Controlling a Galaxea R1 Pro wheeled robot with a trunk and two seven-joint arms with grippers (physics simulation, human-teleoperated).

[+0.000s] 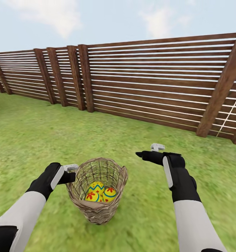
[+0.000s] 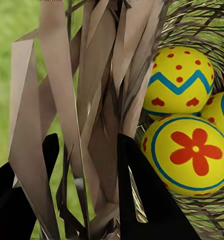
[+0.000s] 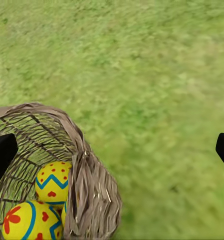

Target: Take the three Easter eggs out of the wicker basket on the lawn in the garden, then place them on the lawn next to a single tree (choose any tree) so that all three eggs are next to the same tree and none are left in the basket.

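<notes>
Wicker basket (image 1: 96, 206): brown weave. Easter eggs (image 1: 101, 193): bright yellow, blue zigzags and rings, red flower, hearts and dots. Lawn (image 1: 33, 140) green; slatted fence (image 1: 149, 84) at 12 o'clock dark brown.

Rough woven wicker basket (image 1: 98, 190) holds smooth, glossy painted eggs (image 1: 109, 194) on matt grassy lawn (image 1: 33, 140) before a slatted wooden fence (image 1: 149, 80).

White forearms, black wrists w/ white side panels, black gripper (image 1: 71, 173) fingers
</notes>
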